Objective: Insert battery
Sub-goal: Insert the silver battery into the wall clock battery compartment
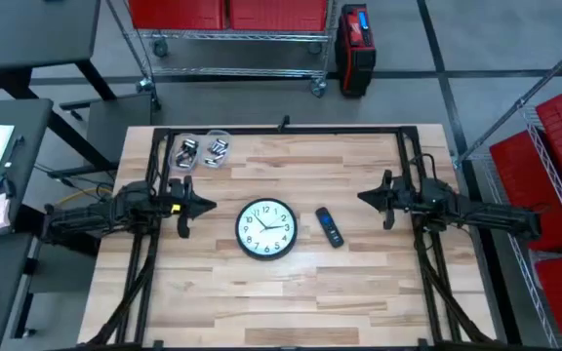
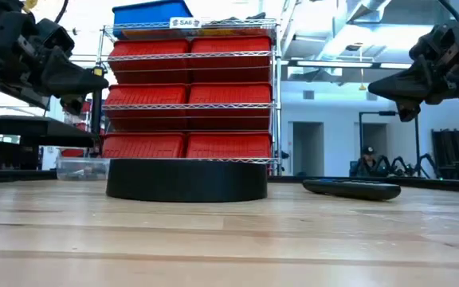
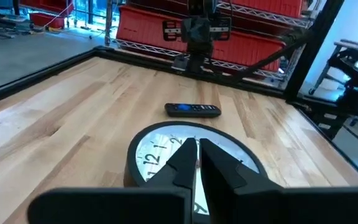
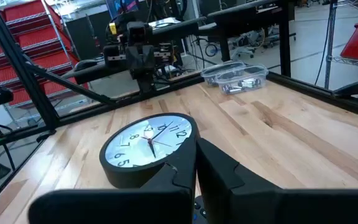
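1. While both arms hover above the table [image 1: 281,302], nothing of the job looks begun: clock [image 1: 266,229] lies face-up at table centre, untouched; no battery held.
2. Left gripper [image 1: 185,206] – raised, near the clock on the robot's left side; fingers [image 3: 185,163] pressed together, nothing between them.
3. Right gripper [image 1: 386,199] – raised, well apart from the clock on the other side; fingers [image 4: 182,169] likewise closed, empty.
4. Batteries [image 1: 219,149] – small silver-and-dark cylinders, loose in two clear plastic tubs [image 1: 201,151] at the table's far edge, towards the left arm's side. Count can't be told.
5. Clock – round, black rim, white dial, black numerals; sits flat, dial up. Battery compartment not visible, presumably on the underside.
6. Remote [image 1: 330,226] – slim, dark, blue patch at one end; lies just beside the clock, between it and the right arm. Which device takes the battery can't be told from the task wording.
7. Progress est.: at start. Left to do, by judgement: pick one cell from a tub, expose the compartment (prob. flip the device), seat the cell w/ correct polarity.
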### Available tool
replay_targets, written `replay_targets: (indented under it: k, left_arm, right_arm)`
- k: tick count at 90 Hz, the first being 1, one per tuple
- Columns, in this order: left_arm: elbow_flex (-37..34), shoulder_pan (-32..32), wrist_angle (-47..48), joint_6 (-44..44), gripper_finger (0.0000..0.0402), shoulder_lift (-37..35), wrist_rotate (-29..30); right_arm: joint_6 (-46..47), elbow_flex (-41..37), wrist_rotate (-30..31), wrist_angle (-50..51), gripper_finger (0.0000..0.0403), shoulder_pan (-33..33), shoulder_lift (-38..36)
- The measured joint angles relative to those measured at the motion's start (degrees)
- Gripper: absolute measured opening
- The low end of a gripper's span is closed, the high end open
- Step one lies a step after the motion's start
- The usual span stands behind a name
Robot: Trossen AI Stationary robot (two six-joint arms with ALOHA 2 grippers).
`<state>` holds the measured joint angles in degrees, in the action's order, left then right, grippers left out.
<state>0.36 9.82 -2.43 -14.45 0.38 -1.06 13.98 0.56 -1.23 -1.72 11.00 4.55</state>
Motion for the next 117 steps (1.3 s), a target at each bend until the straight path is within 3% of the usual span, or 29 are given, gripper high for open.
replay_targets:
  k: [25,33,48,63,85,96,117]
  left_arm:
    - [0.0,0.02,-1.21,-11.63,0.0,-0.02,18.9]
    - [0.01,0.04,-1.5,-15.0,0.0,0.0,22.03]
    - [1.45,0.04,-0.62,-19.7,0.0,2.01,22.98]
    - [6.44,0.01,-1.01,-19.45,0.0,8.48,23.03]
    - [16.82,0.0,-0.4,-16.46,0.0,24.81,19.98]
    - [23.71,0.0,3.97,-13.39,0.0,33.7,16.18]
    - [37.43,0.0,13.12,-12.53,0.0,48.42,15.3]
  right_arm:
    - [-0.02,0.0,-0.01,-0.02,0.0001,0.02,0.01]
    - [-0.01,0.0,0.01,0.0,0.0001,0.01,0.01]
    - [-0.02,0.0,0.01,0.0,0.0001,0.01,0.01]
    - [-0.01,0.0,0.0,-0.01,0.0001,0.02,-0.01]
    - [-0.02,0.0,-0.01,0.0,0.0001,0.0,-0.01]
    - [0.0,0.0,0.0,0.0,0.0001,0.01,0.01]
    - [-5.16,0.0,0.03,-0.01,0.0001,0.07,0.01]
